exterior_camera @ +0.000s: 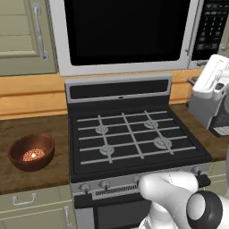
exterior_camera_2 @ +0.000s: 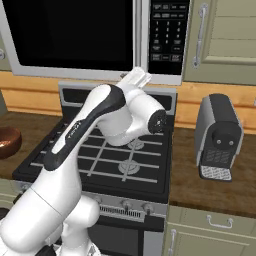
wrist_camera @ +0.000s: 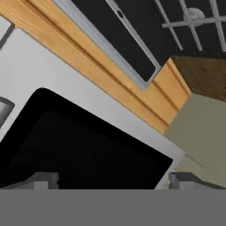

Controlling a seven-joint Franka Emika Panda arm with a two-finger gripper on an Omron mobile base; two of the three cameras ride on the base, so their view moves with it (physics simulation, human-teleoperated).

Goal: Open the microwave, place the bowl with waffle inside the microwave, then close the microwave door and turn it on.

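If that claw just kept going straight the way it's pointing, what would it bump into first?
Most likely the microwave door: its black glass lies straight ahead between the open gripper tips. The distance left is hard to judge.

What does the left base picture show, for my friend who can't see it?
A black gas stove sits under a closed microwave. Left of the stove, on the wooden counter, a reddish bowl holds a waffle; the robot's white arm rises at lower right.

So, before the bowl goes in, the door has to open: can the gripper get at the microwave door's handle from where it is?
Probably yes. The open gripper faces the microwave door up close, and nothing stands between them. Only the handle's end shows, off to one side.
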